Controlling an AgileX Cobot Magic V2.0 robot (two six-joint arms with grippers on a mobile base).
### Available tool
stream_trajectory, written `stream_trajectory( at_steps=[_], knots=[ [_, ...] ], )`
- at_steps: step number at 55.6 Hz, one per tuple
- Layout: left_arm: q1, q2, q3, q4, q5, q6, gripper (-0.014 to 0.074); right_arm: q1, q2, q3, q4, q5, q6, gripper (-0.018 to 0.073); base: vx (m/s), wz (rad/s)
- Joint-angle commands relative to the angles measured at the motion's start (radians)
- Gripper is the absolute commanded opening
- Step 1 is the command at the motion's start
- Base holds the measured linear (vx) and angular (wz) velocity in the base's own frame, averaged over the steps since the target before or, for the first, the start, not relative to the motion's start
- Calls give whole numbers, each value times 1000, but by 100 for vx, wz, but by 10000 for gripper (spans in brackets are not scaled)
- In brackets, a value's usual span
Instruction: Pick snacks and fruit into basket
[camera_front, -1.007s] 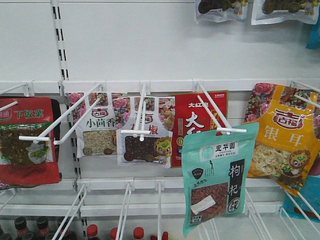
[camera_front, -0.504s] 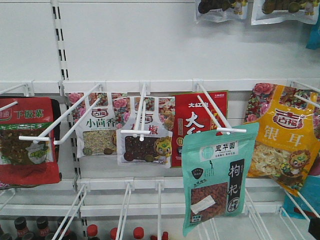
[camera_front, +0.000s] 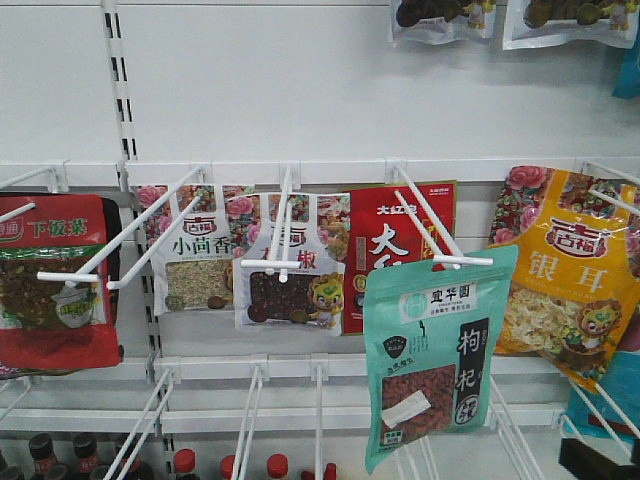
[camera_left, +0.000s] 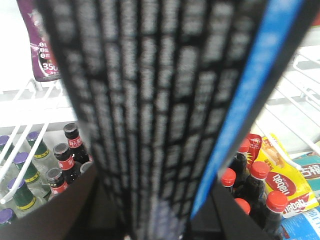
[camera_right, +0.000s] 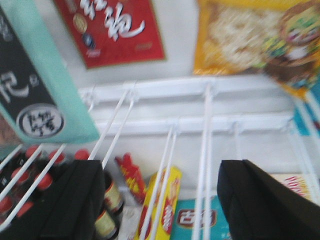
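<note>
Hung from white pegs (camera_front: 430, 225) on a white shelf wall (camera_front: 300, 90) in the front view: a teal pouch (camera_front: 440, 360) at 5 o'clock with reddish bits in its window, a yellow pouch (camera_front: 570, 280) at 3 o'clock, a red pouch (camera_front: 55, 280) at 9 o'clock, red-capped bottles (camera_front: 185, 462) along 7 o'clock below. Spread wide on nothing, the jaws of the right gripper (camera_right: 165, 200), under the pegs. No telling the jaws of the left gripper (camera_left: 155, 220), its view filled by a blurred black woven band (camera_left: 150, 100), blue-edged.

right gripper (camera_right: 161, 165): jaws wide apart, nothing between them.
</note>
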Motion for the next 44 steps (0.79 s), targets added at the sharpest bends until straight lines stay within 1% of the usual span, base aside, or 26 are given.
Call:
stream_trajectory(
  at_steps=[1, 7, 11, 17, 21, 26, 30, 35, 41, 44],
  knots=[
    [-1, 1, -36, -7, -94, -9, 151, -5, 59, -70, 6, 88, -36, 543, 0, 0],
    [-1, 1, -36, -7, -94, -9, 151, -5, 126, -132, -21, 140, -36, 543, 0, 0],
    [-1, 1, -36, -7, -94, -9, 151, -29, 163, -171, -39, 189, -43, 543, 0, 0],
    [-1, 1, -36, -7, -94, -9, 151, -121, 214, -220, -72, 348, -68, 543, 0, 0],
    [-1, 1, -36, -7, -94, -9, 151, -197, 248, -254, -86, 501, -100, 543, 0, 0],
    [-1, 1, -36, -7, -94, -9, 151, -247, 288, -292, -83, 637, -154, 543, 0, 0],
    [-1, 1, -36, -7, -94, -9, 151, -257, 325, -322, -69, 699, -193, 543, 0, 0],
    [-1, 1, -36, -7, -94, -9, 151, -254, 372, -356, -52, 730, -240, 543, 0, 0],
    [-1, 1, -36, -7, -94, -9, 151, -249, 424, -394, -45, 777, -258, 543, 0, 0],
    [-1, 1, -36, -7, -94, -9, 151, -243, 448, -410, -51, 822, -260, 543, 0, 0]
  ],
)
